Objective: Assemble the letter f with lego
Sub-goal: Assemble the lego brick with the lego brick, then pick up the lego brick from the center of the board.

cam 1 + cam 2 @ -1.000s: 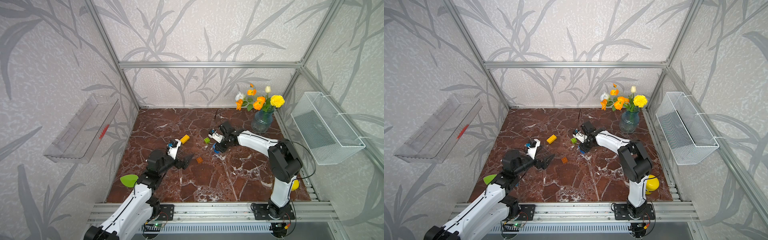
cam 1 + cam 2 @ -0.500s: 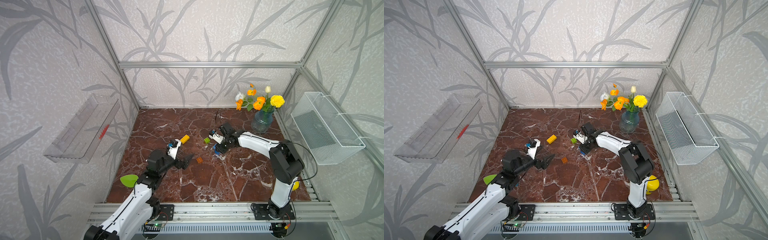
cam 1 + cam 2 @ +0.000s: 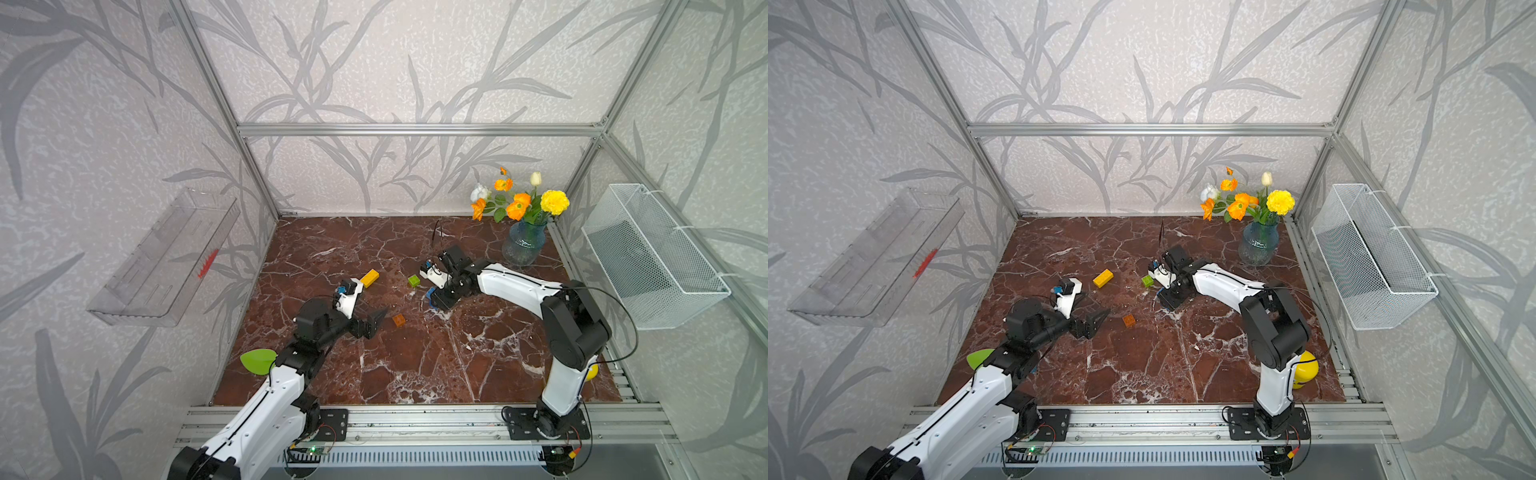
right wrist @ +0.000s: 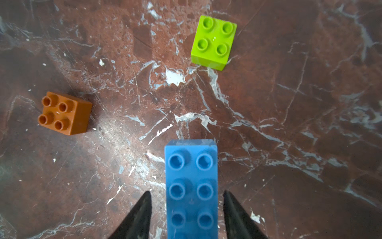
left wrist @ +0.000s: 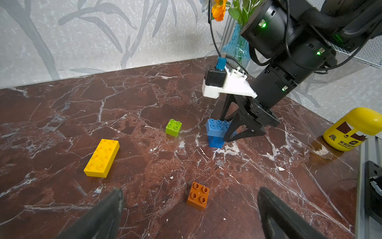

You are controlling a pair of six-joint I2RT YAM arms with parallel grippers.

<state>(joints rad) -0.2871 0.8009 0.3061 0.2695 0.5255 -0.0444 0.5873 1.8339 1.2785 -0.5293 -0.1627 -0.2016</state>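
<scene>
1. The right jaws stand apart, one on each side of the long blue brick [image 4: 191, 175]. A thin strip of worktop [image 3: 415, 374] shows between each jaw and the brick, so nothing is clamped.
2. The long blue brick sits studs up on the small blue brick [image 5: 216, 142], near the middle of the worktop. In the right wrist view the small blue brick is hidden beneath it, and the long brick's near end is cut off by the frame edge.
3. In the left wrist view one right jaw covers part of the blue pair's side. In both top views the pair lies almost wholly under the right arm [image 3: 511, 286], with only a blue sliver showing.
4. It is not clear whether the two blue bricks are pressed fully together.
5. The left jaws are wide apart and hold nothing. The orange brick [image 5: 198, 195] lies just ahead of them, and their bases are cut off in the left wrist view.
6. The green brick [image 5: 173, 127] lies alone near the blue pair. The yellow brick [image 5: 101, 158] lies flat, studs up, well apart towards the left arm's side. None of these three loose bricks touches another.
7. The yellow bottle [image 5: 351, 130] stands at the worktop's edge. In both top views it is partly hidden behind the right arm.
</scene>
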